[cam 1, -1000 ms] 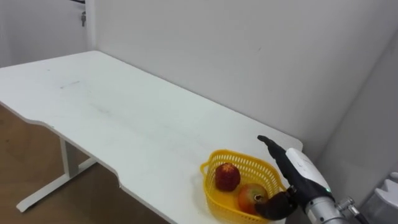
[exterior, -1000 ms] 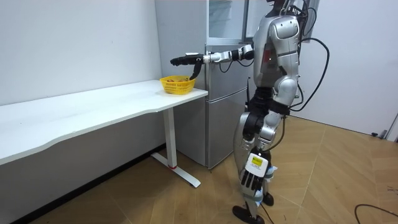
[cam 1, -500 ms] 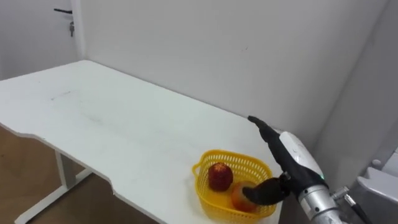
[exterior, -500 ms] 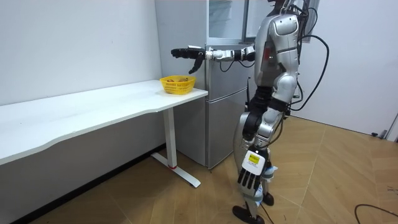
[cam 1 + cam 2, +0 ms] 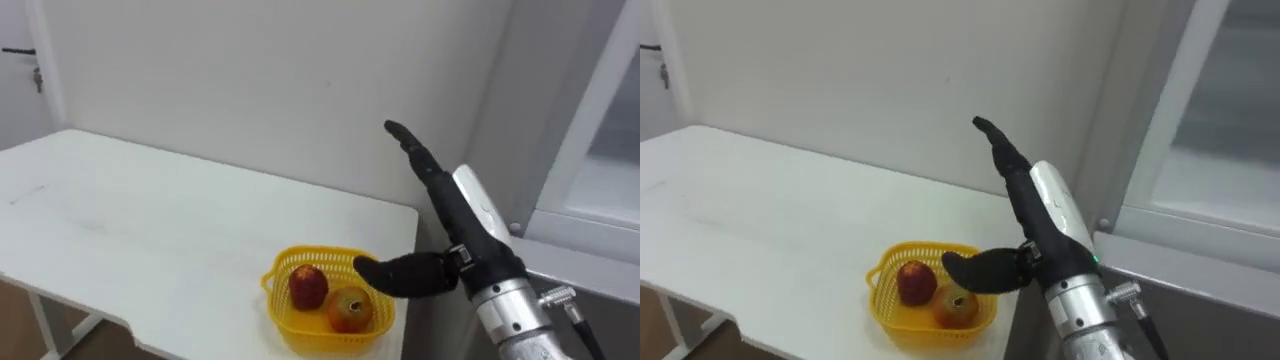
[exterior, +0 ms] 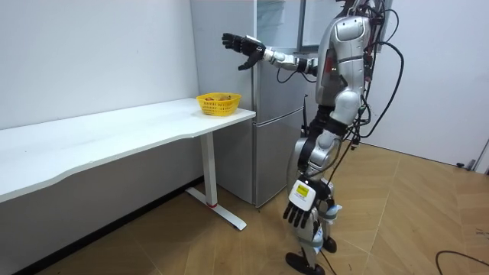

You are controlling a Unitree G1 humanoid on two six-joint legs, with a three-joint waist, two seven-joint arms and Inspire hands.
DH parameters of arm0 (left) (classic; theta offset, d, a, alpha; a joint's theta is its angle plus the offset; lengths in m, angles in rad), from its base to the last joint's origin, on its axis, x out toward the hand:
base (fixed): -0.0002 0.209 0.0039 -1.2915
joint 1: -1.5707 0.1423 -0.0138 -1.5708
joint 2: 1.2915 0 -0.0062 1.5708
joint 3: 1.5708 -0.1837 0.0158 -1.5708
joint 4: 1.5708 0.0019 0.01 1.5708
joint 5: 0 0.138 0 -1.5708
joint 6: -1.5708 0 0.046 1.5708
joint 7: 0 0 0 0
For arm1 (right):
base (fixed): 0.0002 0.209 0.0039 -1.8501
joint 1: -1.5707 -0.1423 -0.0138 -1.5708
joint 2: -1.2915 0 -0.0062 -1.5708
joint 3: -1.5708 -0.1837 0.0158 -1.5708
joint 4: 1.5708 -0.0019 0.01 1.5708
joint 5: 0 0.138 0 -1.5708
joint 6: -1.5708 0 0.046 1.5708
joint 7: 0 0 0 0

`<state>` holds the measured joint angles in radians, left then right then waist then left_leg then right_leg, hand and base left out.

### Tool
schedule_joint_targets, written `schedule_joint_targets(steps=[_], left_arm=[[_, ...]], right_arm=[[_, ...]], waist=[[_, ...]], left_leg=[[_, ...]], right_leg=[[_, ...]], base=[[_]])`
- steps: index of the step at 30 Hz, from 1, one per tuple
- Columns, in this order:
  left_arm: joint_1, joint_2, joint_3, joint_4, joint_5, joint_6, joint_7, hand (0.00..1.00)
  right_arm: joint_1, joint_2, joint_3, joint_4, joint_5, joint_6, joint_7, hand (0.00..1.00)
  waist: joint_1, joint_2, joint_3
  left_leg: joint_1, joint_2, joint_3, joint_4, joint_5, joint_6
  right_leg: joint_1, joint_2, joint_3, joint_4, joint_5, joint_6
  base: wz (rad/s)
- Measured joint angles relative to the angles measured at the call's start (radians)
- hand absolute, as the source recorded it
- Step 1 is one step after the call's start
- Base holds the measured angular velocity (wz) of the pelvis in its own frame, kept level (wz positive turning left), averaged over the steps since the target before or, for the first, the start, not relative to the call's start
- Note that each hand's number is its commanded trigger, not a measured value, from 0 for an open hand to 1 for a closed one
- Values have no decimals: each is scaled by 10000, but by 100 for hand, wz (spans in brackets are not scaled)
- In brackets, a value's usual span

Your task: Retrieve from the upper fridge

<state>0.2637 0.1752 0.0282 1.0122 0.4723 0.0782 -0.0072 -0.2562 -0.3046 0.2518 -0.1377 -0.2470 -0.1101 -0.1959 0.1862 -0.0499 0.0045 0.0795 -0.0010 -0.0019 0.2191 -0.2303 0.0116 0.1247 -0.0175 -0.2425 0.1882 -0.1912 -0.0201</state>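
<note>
1. Upper fridge door (image 5: 610, 110): pale panel in a white frame, just to my right. I can't see what I am to fetch; I judge it is behind that panel. Neither hand holds anything.
2. Right hand (image 5: 455, 225): raised between desk and fridge, fingers straight and together, thumb spread wide, empty. Thumb hangs above the basket.
3. Left hand (image 6: 299, 216): low by my leg in the room view, fingers loose, idle.
4. Risk: swinging right toward the door, straight fingers may strike the white frame and miss the edge.
5. Risk: a dropped thumb could clip the yellow basket (image 5: 305, 332), which sits near the desk (image 5: 150, 230) corner, and tip it off.
6. Count: one fridge, one desk, one basket, two fruits, namely a red apple (image 5: 308, 287) and a red-yellow fruit (image 5: 350, 308).
</note>
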Motion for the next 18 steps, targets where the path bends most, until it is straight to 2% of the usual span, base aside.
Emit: schedule_joint_targets(steps=[2,5,6,9,11,12,15,16,18], left_arm=[[-13,-8,-19,23,-5,-2,60,0],[-104,-144,-17,424,-99,-137,222,0],[-56,-199,-18,690,-108,-193,275,0],[-50,-255,-110,810,-172,-235,473,0],[-73,-260,-113,919,-451,-435,517,0],[-77,-267,-110,1013,-486,-612,631,0],[-65,-304,-112,1141,-482,-769,710,0],[-62,-325,-111,1183,-482,-778,725,0],[-107,-443,-106,1468,-485,-808,881,0]], right_arm=[[324,123,-128,-470,19,-21,-50,0],[1051,149,-493,-1244,65,-46,-89,0],[1278,155,-523,-1494,66,-47,-111,0],[1837,464,-857,-2071,47,-232,-179,0],[1965,681,-1185,-2331,114,-261,-391,0],[2049,795,-1468,-2412,151,-498,-598,0],[2654,971,-2154,-2511,256,-1056,-1026,0],[2841,995,-2243,-2511,230,-1104,-1119,0],[3473,1130,-2473,-2468,355,-1112,-1304,0]], waist=[[-211,42,-19],[-329,158,-66],[-474,223,-116],[-862,272,-101],[-1045,323,-87],[-1124,385,-60],[-1343,503,-62],[-1371,536,-66],[-1599,668,-126]], left_leg=[[21,38,169,-61,1,-3],[177,66,482,-204,7,0],[214,74,596,-205,7,1],[200,75,725,-225,5,4],[215,84,824,-231,4,5],[226,95,875,-237,1,8],[307,127,1007,-331,-12,18],[332,133,1043,-367,-12,18],[371,137,1091,-451,-12,18]], right_leg=[[-70,34,220,-17,-1,-1],[-141,79,531,-7,7,-12],[-159,91,639,-10,10,-14],[-243,103,804,-11,13,-9],[-273,113,913,-7,16,-5],[-288,128,1003,-10,17,-2],[-292,156,1053,-12,18,-1],[-292,161,1062,-8,18,-1],[-321,176,1163,-1,18,-1]], base=[[-21],[-33],[-31],[-16],[-14],[-16],[-11],[-14],[-8]])
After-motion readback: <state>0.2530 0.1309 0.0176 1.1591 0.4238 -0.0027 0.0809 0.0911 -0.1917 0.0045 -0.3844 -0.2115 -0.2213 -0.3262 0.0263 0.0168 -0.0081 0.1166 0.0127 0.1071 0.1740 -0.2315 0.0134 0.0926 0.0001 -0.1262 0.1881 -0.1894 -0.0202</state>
